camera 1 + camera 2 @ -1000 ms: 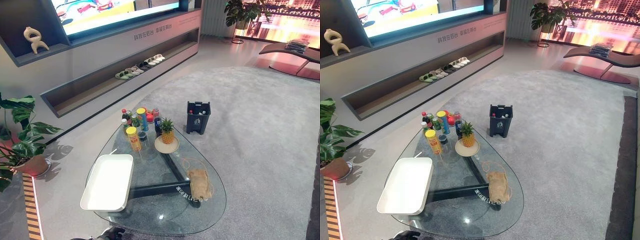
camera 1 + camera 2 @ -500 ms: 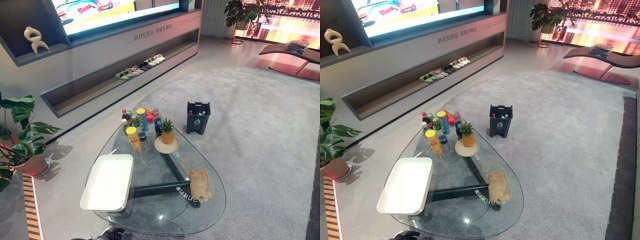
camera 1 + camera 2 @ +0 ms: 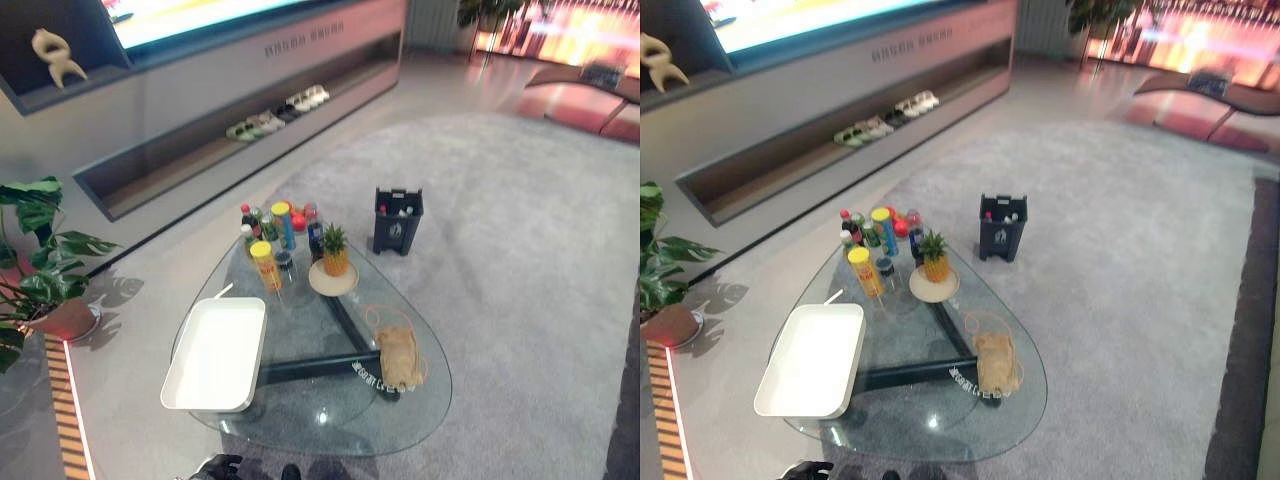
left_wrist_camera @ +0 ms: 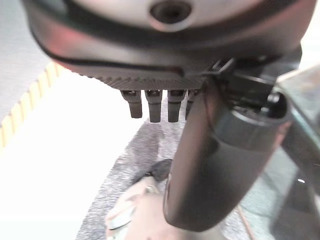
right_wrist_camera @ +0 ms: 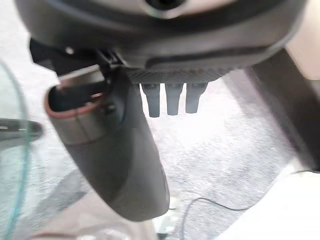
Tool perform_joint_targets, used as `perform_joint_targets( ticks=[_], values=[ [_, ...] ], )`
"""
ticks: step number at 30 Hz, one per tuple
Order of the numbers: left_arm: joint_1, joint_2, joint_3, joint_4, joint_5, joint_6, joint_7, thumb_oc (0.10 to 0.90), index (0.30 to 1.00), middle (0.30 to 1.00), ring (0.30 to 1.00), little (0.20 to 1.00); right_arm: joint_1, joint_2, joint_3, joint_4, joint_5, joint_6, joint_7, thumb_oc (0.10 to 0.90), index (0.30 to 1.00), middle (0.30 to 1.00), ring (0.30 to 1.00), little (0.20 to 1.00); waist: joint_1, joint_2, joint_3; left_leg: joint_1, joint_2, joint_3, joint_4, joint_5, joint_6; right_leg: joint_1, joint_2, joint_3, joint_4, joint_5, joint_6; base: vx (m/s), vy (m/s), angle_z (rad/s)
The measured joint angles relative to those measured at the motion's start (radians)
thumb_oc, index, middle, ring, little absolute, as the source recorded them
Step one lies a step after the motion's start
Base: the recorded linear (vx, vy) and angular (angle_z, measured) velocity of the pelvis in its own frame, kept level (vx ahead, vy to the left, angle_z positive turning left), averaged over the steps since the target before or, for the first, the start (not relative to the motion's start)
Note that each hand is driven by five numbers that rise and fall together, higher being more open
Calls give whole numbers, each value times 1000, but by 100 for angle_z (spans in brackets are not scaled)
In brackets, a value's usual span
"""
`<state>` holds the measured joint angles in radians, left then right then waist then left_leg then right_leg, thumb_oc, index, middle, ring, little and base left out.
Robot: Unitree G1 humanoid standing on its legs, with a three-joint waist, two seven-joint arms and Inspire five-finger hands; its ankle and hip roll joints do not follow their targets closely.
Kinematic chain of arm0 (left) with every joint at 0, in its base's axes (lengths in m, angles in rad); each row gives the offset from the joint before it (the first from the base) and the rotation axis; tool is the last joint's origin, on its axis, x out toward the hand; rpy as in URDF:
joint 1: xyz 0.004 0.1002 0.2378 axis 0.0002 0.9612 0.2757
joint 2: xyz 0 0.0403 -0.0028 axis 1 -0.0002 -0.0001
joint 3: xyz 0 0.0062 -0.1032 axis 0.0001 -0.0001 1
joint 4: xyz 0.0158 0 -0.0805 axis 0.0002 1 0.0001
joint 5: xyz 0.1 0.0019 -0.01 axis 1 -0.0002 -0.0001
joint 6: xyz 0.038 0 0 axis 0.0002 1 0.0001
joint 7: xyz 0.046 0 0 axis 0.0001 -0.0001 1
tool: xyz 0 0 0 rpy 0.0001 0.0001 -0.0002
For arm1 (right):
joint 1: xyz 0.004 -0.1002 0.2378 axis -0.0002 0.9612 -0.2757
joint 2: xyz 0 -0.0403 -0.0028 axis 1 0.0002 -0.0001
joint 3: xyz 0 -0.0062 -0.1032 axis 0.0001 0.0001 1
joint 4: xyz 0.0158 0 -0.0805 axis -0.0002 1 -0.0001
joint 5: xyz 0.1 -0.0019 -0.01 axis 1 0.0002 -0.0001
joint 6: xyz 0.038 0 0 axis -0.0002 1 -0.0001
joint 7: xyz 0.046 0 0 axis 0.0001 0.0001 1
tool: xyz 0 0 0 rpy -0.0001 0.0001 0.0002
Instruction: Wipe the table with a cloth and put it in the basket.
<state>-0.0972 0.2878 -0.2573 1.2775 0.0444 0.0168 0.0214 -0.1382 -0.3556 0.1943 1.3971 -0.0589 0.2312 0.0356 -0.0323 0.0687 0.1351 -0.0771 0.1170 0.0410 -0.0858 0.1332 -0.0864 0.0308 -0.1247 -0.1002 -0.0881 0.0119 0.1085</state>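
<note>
a: how much of the job is done?

b: none, judging by the scene. the crumpled tan burlap cloth point(image 3: 398, 357) lies untouched on the rounded glass coffee table point(image 3: 330, 430), at its right edge, well apart from both hands.

a: and the hands?

b: the left hand point(image 4: 200, 150) and right hand point(image 5: 120, 150) are hung low over the carpet, fingers relaxed, nothing held.

a: the basket?

b: a white rectangular tray point(image 3: 215, 355) is seen at the table's left; grasping, wiping and dropping are all left.

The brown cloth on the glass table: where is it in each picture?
Left eye view: the cloth lies on the glass table, right side.
Right eye view: the cloth lies right of centre.
Wrist views: I cannot find it there.
Shared landmark: the pineapple, beyond the cloth.
</note>
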Motion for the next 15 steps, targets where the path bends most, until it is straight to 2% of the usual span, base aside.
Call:
perform_joint_targets(
  ticks=[2,4,8,9,11,15],
  values=[
    [-41,4,2,-1,-36,0,10,800,900,900,900,900,-39,-21,0,1,27,1,-5,800,900,900,900,900,-1,13,45,-46,-1,-3,1,20,3,-38,2,0,3,22,2,-236,23,3],
    [-112,22,3,-2,-106,0,15,800,900,900,900,900,-111,-46,-2,6,42,4,-10,800,900,900,900,900,-1,26,114,-104,-2,-11,1,44,7,-95,2,0,3,41,4,-153,9,4],
    [-232,63,4,-4,-202,-8,37,800,900,900,900,900,-213,-65,2,7,63,4,-11,800,900,900,900,900,3,32,208,-168,0,-24,18,56,1,-170,5,-2,52,33,7,-180,-32,4],
    [-275,80,3,-7,-238,-14,37,800,900,900,900,900,-253,-72,3,7,65,4,-11,800,900,900,900,900,3,34,245,-202,0,-25,44,55,0,-210,3,0,91,26,11,-147,-28,4],
    [-313,102,6,-15,-270,-26,37,800,900,900,900,900,-291,-80,2,7,72,3,-11,800,900,900,900,900,3,36,280,-231,-1,-27,57,56,0,-256,1,4,141,10,9,-160,-19,0],
    [-401,139,41,-37,-362,-35,60,800,900,900,900,900,-377,-87,3,-5,100,3,-31,800,900,900,900,900,4,19,345,-372,-30,-31,171,46,9,-470,-34,30,408,-86,6,-156,-30,6]
  ],
)
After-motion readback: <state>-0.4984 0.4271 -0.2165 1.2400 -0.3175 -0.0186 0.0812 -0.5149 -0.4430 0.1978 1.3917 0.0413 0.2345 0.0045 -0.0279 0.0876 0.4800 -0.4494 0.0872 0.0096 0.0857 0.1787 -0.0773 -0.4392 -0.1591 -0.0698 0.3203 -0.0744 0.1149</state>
